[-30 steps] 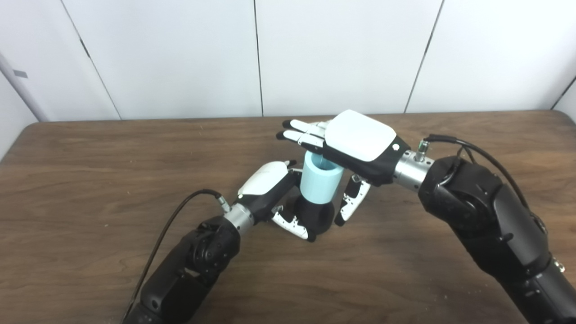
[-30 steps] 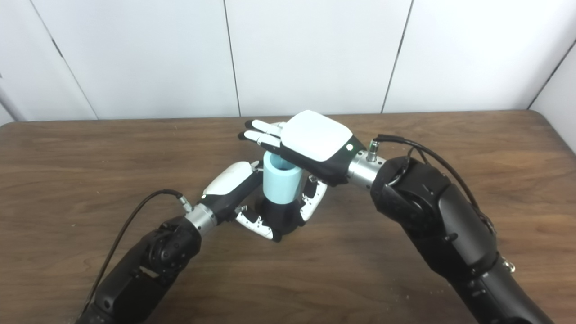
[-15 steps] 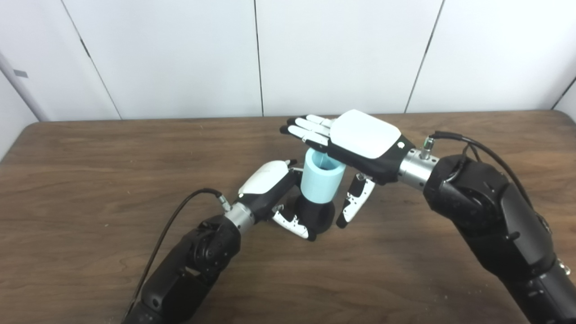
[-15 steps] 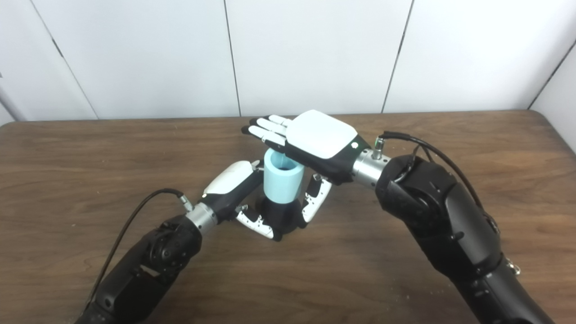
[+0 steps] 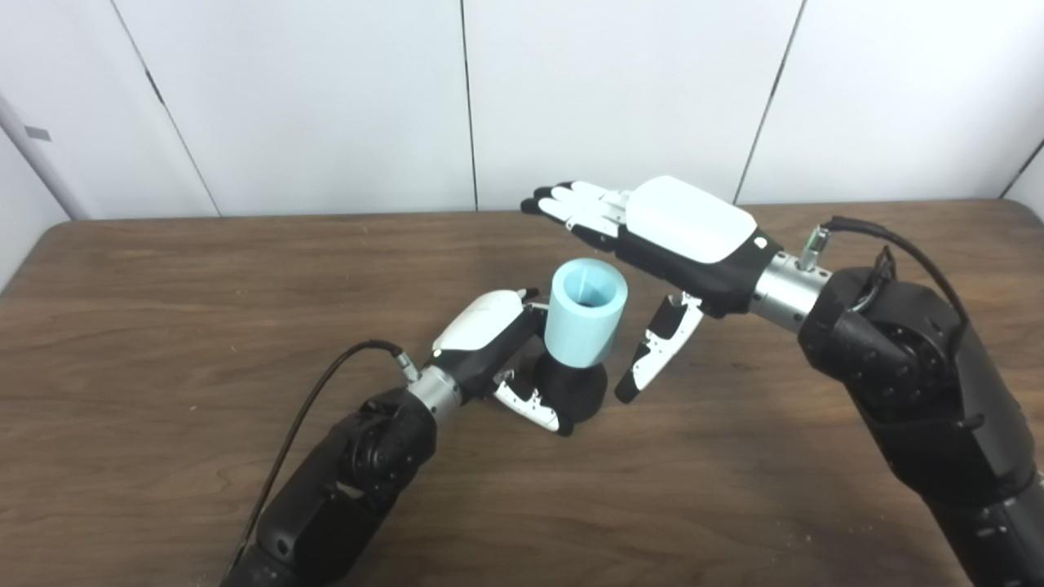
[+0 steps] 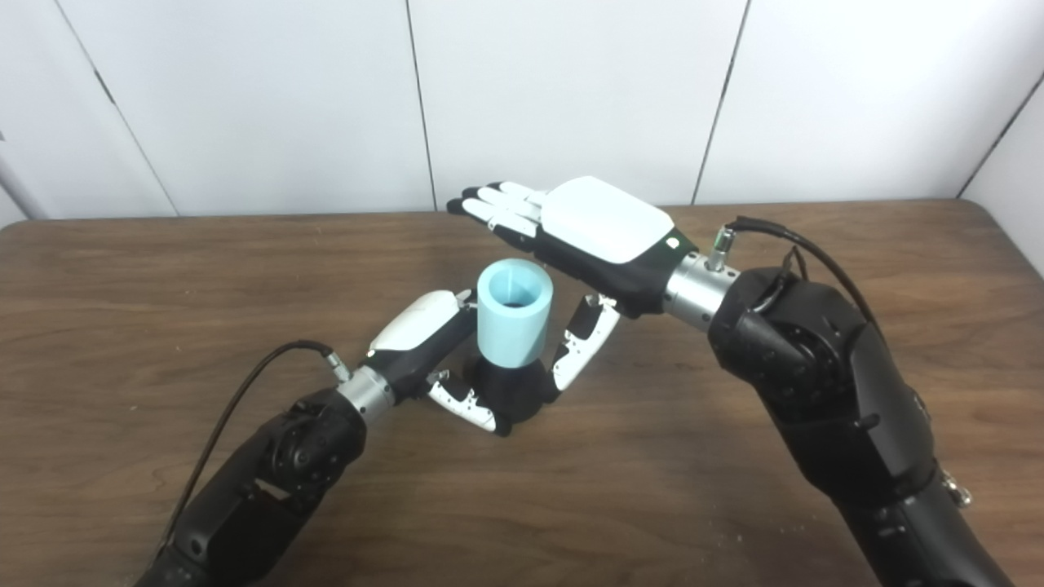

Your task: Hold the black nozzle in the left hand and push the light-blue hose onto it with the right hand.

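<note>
A: Where the 2 arms meet near the middle of the brown wooden table (image 5: 163,269), what is seen of the task's pieces?

B: A light-blue hose (image 5: 581,314) is seen as a short, thick-walled cylinder, matte and pale, with its round mouth open upward and a dark bore visible inside. It is seated on the black nozzle (image 5: 575,391), whose rounded black body flares out just below the hose's lower edge. The stack is tilted slightly, and the nozzle appears to rest on the table, though its underside is hidden.

A: How is the nozzle held?

B: It is clasped by the left hand (image 5: 489,334), whose white back is turned up. The thumb and fingers (image 5: 528,403) are wrapped around the nozzle's lower body from the left, so the hand is clamped on the nozzle.

A: And the right hand?

B: The right hand (image 6: 599,224) is held flat, palm down, above and behind the hose and clear of its rim. Its fingers (image 6: 502,204) are stretched out together toward the left, and the thumb (image 5: 656,355) is hung downward just right of the hose without touching it. Nothing is gripped by it.

A: What lies behind?

B: A white panelled wall (image 5: 326,98) is seen beyond the table's far edge.
</note>
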`<state>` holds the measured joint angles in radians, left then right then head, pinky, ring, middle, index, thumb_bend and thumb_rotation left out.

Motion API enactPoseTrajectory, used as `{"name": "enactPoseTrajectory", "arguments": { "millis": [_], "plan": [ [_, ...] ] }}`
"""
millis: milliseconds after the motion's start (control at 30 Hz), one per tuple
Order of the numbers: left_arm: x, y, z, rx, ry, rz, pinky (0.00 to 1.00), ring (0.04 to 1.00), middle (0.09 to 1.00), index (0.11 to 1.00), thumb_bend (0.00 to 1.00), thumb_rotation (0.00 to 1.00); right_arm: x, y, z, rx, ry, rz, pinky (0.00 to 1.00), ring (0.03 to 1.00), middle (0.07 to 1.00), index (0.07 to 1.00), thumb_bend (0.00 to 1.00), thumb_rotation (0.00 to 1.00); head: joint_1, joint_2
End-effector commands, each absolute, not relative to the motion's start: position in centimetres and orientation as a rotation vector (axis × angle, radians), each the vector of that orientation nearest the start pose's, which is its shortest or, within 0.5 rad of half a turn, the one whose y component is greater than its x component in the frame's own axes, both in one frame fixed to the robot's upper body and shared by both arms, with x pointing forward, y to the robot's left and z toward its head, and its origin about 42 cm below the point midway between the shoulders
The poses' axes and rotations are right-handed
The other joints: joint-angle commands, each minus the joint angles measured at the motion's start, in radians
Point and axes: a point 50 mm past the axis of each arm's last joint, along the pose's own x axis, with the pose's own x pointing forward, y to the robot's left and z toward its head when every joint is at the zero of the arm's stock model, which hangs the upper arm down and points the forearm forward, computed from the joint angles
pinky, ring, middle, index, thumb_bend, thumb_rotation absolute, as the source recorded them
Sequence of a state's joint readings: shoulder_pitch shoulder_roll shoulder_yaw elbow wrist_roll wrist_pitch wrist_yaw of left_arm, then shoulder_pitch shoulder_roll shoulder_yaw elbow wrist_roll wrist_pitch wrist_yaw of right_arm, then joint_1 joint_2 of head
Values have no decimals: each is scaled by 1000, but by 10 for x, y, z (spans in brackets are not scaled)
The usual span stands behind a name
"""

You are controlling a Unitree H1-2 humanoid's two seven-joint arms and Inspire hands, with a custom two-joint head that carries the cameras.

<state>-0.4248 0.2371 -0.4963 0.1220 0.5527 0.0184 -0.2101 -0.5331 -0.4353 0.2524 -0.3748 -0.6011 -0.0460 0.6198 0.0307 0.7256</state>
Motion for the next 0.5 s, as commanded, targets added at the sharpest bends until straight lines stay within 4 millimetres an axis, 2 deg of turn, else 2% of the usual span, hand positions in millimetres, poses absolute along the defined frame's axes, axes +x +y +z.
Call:
{"name": "enactPoseTrajectory", "arguments": {
  "millis": [0,200,367,467],
  "plan": [
    [373,143,131,1017,-112,-691,1000,586,461,499,525,0,349,-193,343,-1264,-724,575,895,1000,1000,1000,1000,357,1,0],
    [373,144,130,1014,-112,-693,1000,586,461,499,525,0,343,-199,343,-1232,-731,574,890,1000,1000,1000,1000,364,1,2],
    [373,144,131,1015,-110,-694,1000,584,462,498,525,0,337,-203,335,-1191,-706,639,924,1000,1000,1000,1000,498,4,3],
    [373,145,131,1016,-111,-693,1000,583,462,498,525,0,334,-204,333,-1167,-680,686,975,1000,1000,1000,959,590,3,3]
  ]
}}
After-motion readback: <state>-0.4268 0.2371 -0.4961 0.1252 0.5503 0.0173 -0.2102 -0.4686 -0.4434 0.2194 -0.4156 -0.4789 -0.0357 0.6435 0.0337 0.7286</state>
